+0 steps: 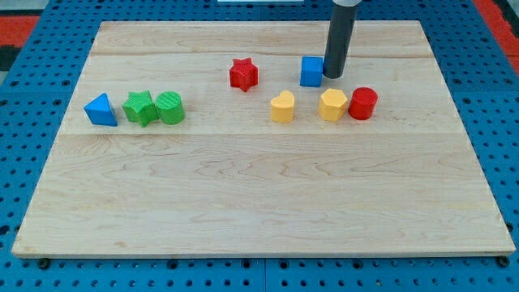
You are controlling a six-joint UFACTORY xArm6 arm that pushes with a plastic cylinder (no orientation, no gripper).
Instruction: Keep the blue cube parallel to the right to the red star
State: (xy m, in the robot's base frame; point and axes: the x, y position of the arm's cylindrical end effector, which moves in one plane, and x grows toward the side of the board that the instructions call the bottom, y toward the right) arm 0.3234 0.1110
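The blue cube sits in the upper middle of the wooden board. The red star lies to its left at about the same height in the view, a block's width or so apart. My tip is at the end of the dark rod coming down from the view's top, right against the blue cube's right side.
A yellow heart, a yellow hexagon and a red cylinder lie in a row just below the cube. At the view's left sit a blue triangle, a green star and a green cylinder.
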